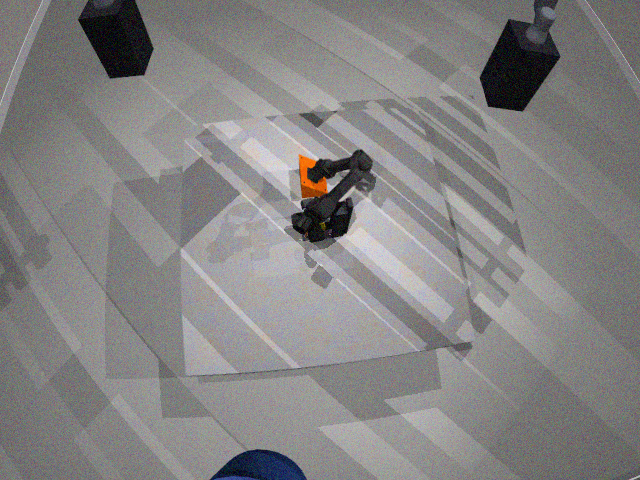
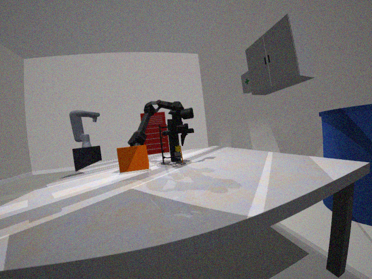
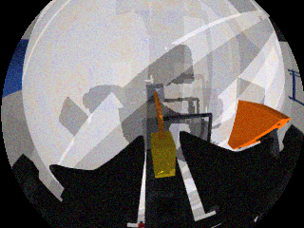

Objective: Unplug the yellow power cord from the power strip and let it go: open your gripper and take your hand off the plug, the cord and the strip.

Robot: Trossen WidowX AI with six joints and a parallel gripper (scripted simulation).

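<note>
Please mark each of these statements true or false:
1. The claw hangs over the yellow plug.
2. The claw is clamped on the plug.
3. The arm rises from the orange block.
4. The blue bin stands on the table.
1. True. In the wrist view the yellow plug shows between the fingers of the claw.
2. False. The fingers stand apart on either side of the plug, and the claw holds nothing.
3. True. The arm stands on the orange block.
4. False. The blue bin stands beside the table, lower than its top.

Yellow plug upright in dark power strip (cord blurred).
</note>
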